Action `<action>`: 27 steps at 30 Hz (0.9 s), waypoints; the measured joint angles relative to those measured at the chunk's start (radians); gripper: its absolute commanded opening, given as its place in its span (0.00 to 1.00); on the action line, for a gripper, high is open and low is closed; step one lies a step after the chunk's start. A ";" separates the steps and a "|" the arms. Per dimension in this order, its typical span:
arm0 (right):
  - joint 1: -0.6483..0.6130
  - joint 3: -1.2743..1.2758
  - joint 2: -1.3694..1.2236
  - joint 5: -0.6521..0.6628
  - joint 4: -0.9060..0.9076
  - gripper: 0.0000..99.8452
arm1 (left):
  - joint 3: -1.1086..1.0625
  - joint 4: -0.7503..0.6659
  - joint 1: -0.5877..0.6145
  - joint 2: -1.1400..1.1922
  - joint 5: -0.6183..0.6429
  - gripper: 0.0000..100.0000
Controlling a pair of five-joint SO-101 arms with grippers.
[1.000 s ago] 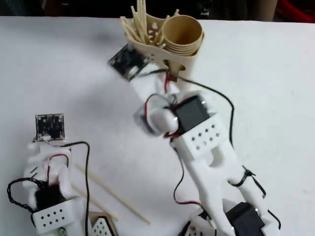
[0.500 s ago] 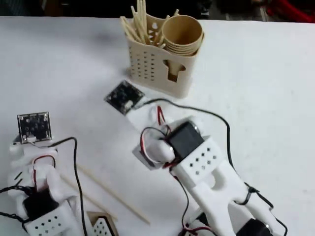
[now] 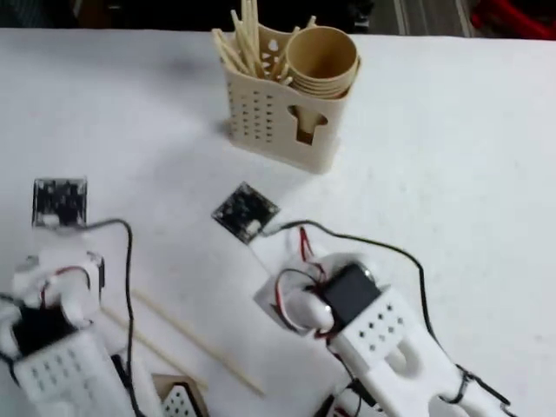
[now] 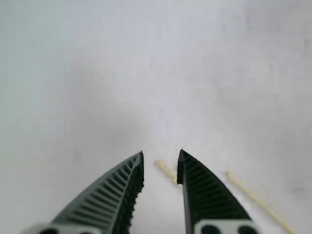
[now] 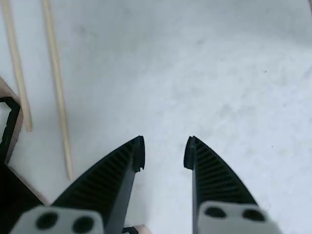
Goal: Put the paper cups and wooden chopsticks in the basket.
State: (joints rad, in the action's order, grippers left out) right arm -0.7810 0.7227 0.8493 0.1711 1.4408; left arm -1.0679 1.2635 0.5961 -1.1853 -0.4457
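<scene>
Now, my left gripper (image 4: 161, 161) and right gripper (image 5: 165, 146) hang slightly parted, empty.
The paper cups (image 3: 323, 59) and several chopsticks (image 3: 250, 35) stand in the basket (image 3: 278, 130); two loose chopsticks (image 3: 195, 341) lie by my left gripper.

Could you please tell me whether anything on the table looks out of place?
Yes: two wooden chopsticks lie loose on the table near its front edge, while the other chopsticks and the paper cups stand in the basket. Nothing looks spilled or damaged.
</scene>
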 measured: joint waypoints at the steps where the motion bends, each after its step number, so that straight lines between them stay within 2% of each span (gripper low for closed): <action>1: 0.003 0.015 0.020 0.000 -0.002 0.14 | 0.021 0.005 0.002 0.075 0.000 0.14; 5: 0.038 0.052 0.087 0.000 -0.005 0.14 | 0.068 0.011 0.041 0.342 0.000 0.18; 10: 0.066 0.086 0.140 0.000 -0.005 0.14 | 0.071 -0.028 0.130 0.545 0.078 0.21; 14: 0.066 0.091 0.150 0.000 -0.005 0.14 | 0.071 -0.068 0.170 0.654 0.097 0.21; 19: 0.066 0.091 0.152 0.000 -0.005 0.14 | 0.040 -0.184 0.180 0.796 0.103 0.21; 27: 0.066 0.091 0.152 0.000 -0.005 0.14 | 0.078 -0.227 0.178 0.908 0.157 0.21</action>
State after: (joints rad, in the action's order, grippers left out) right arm -0.7150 0.8132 1.0012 0.1711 1.4362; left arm -0.9897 1.0365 0.7741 -0.2770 -0.2892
